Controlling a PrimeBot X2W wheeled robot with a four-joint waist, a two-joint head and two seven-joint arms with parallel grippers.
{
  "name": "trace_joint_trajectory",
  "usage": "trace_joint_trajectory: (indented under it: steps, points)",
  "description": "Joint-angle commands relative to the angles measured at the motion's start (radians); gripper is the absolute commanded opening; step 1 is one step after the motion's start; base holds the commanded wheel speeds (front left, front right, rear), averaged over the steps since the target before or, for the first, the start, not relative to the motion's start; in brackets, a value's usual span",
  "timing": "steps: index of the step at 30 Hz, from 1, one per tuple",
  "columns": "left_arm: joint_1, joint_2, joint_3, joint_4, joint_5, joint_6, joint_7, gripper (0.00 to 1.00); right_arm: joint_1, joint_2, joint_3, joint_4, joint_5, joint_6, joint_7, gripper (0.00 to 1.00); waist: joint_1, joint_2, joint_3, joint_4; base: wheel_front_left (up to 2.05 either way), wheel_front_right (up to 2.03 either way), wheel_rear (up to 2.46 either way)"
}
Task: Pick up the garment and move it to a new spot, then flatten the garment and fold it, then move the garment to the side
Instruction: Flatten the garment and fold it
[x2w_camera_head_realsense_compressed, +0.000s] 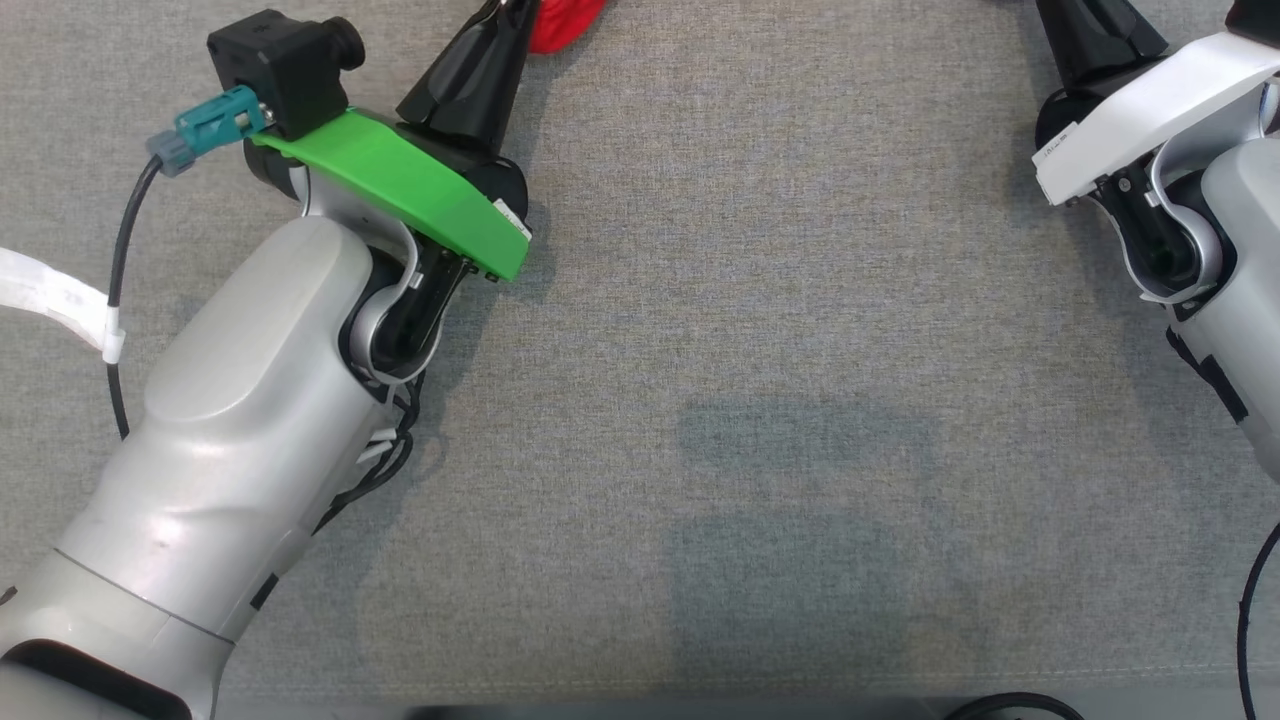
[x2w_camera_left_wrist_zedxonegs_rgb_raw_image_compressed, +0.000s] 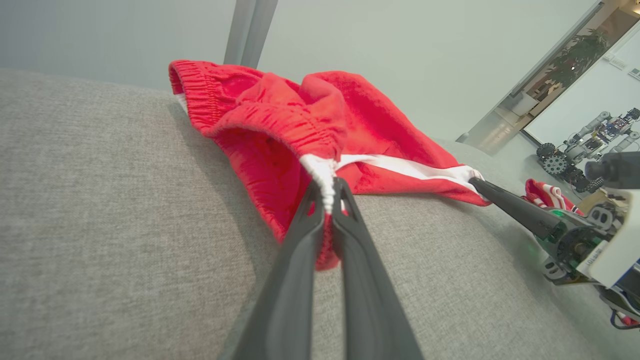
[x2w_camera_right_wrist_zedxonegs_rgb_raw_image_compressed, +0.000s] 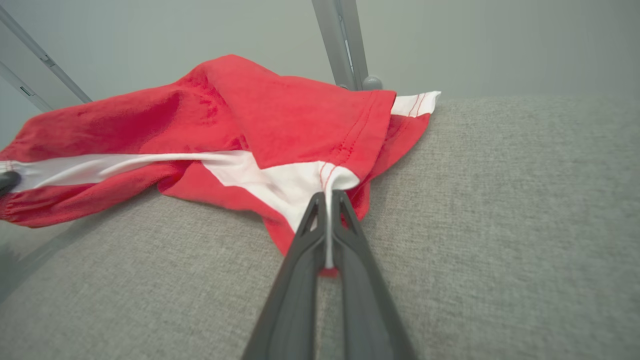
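Left pincer (x2w_camera_left_wrist_zedxonegs_rgb_raw_image_compressed: 327, 192) pinches elastic waistband of garment (x2w_camera_left_wrist_zedxonegs_rgb_raw_image_compressed: 300, 115) at white stripe; right pincer (x2w_camera_right_wrist_zedxonegs_rgb_raw_image_compressed: 327, 200) clamped on its white hem corner. Garment, red w/ white stripe, lies bunched btwn both at far edge of grey tabletop (x2w_camera_head_realsense_compressed: 750, 300).

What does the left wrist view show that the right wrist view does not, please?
Left wrist view: the left fingers pinching the elastic waistband, and another robot far off. Right wrist view: the right fingers pinching the stitched leg hem close up. Both: the red shorts with their white side stripe, lying on grey fabric.
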Motion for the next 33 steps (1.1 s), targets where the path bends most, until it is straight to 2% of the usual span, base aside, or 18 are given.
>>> trace_joint_trajectory:
  steps: [1,4,5,6,8,10,13,17,21,25,27,33]
  points:
    - [0.014,-0.001,-0.003,0.005,0.007,-0.003,-0.002,0.00,-0.009,-0.008,0.008,0.005,0.006,-0.001,-0.008,0.43,0.0000,0.0000,-0.002,0.000,0.00,0.00,0.00]
    - [0.015,-0.004,-0.004,0.008,0.006,-0.003,-0.002,0.00,-0.013,-0.013,0.013,0.007,0.006,-0.001,-0.012,0.48,0.0000,0.0000,-0.002,0.001,0.00,0.00,0.00]
    - [0.015,-0.005,-0.004,0.009,0.006,-0.003,-0.002,0.00,-0.016,-0.015,0.014,0.008,0.005,-0.001,-0.013,0.56,0.0000,0.0000,-0.002,0.001,0.00,0.00,0.00]
    - [0.015,-0.007,-0.005,0.011,0.007,-0.003,-0.002,0.00,-0.017,-0.017,0.016,0.009,0.004,-0.001,-0.014,0.57,0.0000,0.0000,-0.002,0.001,0.00,0.00,0.00]
    - [0.013,-0.006,-0.011,0.014,0.013,-0.003,-0.002,0.00,-0.021,-0.020,0.018,0.013,0.005,-0.001,-0.015,0.71,0.0000,0.0000,0.000,0.002,0.00,0.00,0.00]
    - [0.009,-0.005,-0.014,0.017,0.019,-0.003,-0.002,0.00,-0.027,-0.023,0.019,0.016,0.003,-0.001,-0.016,0.76,0.0000,0.0000,0.002,0.004,0.00,0.00,0.00]
    - [0.007,-0.008,-0.014,0.018,0.021,-0.003,-0.002,0.00,-0.033,-0.024,0.021,0.021,0.003,-0.001,-0.015,0.69,0.0000,0.0000,0.005,0.005,0.00,0.00,0.00]
    - [0.008,-0.010,-0.017,0.021,0.019,-0.003,-0.002,0.00,-0.037,-0.026,0.026,0.024,0.007,-0.001,-0.014,0.73,0.0000,0.0000,0.007,0.007,0.00,0.00,0.00]
    - [0.005,-0.010,-0.019,0.022,0.015,-0.003,-0.002,0.00,-0.038,-0.028,0.033,0.022,0.012,-0.001,-0.008,0.49,0.0000,0.0000,0.009,0.010,0.00,0.00,0.00]
    - [0.002,-0.008,-0.022,0.027,0.011,-0.003,-0.003,0.00,-0.038,-0.029,0.036,0.020,0.019,-0.001,-0.006,0.36,0.0000,0.0000,0.011,0.010,0.00,0.00,0.00]
    - [0.001,-0.007,-0.026,0.030,0.008,-0.003,-0.003,0.00,-0.038,-0.029,0.038,0.020,0.022,-0.001,-0.007,0.33,0.0000,0.0000,0.010,0.010,0.00,0.00,0.00]
    - [0.002,-0.004,-0.038,0.046,0.001,-0.003,-0.003,0.00,-0.034,-0.036,0.043,0.018,0.031,-0.001,-0.008,0.36,0.0000,0.0000,-0.003,0.006,0.00,0.00,0.00]
